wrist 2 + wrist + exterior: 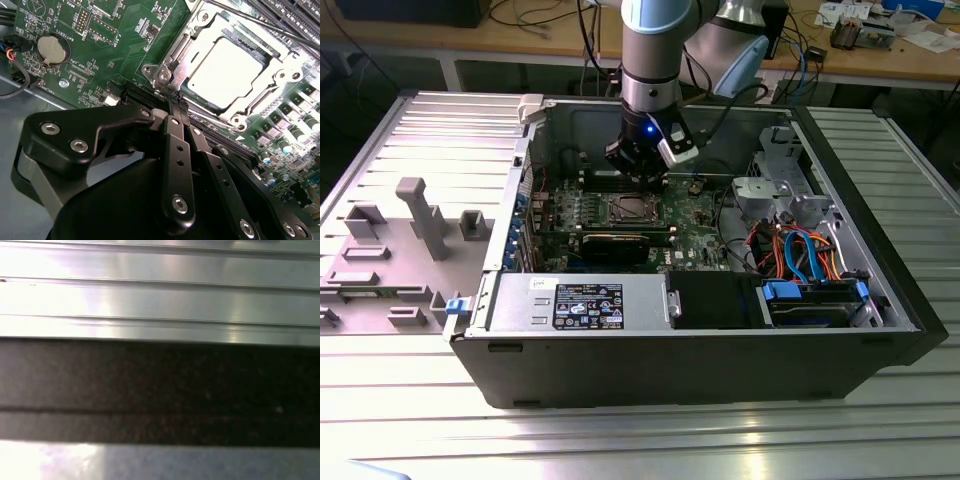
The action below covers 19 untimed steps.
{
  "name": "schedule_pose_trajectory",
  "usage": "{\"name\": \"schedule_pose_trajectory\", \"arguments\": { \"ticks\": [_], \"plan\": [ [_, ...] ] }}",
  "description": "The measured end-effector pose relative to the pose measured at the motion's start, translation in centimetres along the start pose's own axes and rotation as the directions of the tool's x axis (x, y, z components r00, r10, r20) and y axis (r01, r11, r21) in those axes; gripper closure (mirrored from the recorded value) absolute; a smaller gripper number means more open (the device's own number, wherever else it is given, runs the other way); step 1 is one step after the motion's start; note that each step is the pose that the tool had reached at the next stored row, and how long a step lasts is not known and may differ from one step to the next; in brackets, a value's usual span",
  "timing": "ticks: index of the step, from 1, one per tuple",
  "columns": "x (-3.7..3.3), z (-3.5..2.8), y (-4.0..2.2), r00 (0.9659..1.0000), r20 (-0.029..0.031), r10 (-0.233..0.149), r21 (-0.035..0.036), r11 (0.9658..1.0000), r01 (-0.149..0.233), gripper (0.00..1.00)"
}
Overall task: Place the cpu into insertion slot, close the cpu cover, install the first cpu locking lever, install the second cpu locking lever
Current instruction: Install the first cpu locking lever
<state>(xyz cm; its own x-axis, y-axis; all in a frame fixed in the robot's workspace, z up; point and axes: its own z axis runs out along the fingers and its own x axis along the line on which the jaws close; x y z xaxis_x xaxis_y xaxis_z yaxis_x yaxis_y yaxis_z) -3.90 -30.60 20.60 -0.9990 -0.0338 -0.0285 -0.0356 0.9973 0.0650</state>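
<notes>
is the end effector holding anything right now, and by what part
Nothing held. The end effector is shut, tips pressed at the corner of the cpu cover, which is closed over the cpu.

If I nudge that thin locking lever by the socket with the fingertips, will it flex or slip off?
The lever looks like a thin bare metal rod, so it would probably spring rather than stay rigid. Its smooth shine suggests the gripper could slide off it. The cover lies flat over the cpu, so it likely won't shift.
</notes>
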Motion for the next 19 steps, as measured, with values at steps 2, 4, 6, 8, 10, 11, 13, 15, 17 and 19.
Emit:
{"name": "schedule_pose_trajectory", "arguments": {
  "ticks": [2,4,6,8,10,11,13,15,17,19],
  "plan": [
    [0.00,0.01,0.00,1.0000,-0.0001,0.000,0.0010,1.0000,0.000,0.89],
    [0.00,0.03,0.00,1.0000,-0.0001,0.000,0.0021,1.0000,0.000,0.89],
    [0.00,0.05,0.00,1.0000,-0.0001,0.000,0.0039,1.0000,0.000,0.89],
    [0.00,0.09,0.00,1.0000,-0.0002,0.000,0.0062,1.0000,0.000,0.89],
    [0.00,0.11,-0.01,1.0000,-0.0004,0.000,0.0081,1.0000,0.000,0.89],
    [0.01,0.14,-0.02,1.0000,-0.0005,0.000,0.0093,1.0000,0.000,0.89],
    [0.01,0.20,-0.02,1.0000,-0.0005,0.000,0.0101,0.9999,0.000,0.89],
    [0.01,0.25,-0.02,1.0000,-0.0006,0.000,0.0112,0.9999,0.000,0.89],
    [0.00,0.36,0.00,1.0000,0.0001,0.000,0.0106,0.9999,0.000,0.89],
    [0.01,0.41,-0.02,1.0000,-0.0004,0.000,0.0126,0.9999,0.000,0.89]
  ]
}}
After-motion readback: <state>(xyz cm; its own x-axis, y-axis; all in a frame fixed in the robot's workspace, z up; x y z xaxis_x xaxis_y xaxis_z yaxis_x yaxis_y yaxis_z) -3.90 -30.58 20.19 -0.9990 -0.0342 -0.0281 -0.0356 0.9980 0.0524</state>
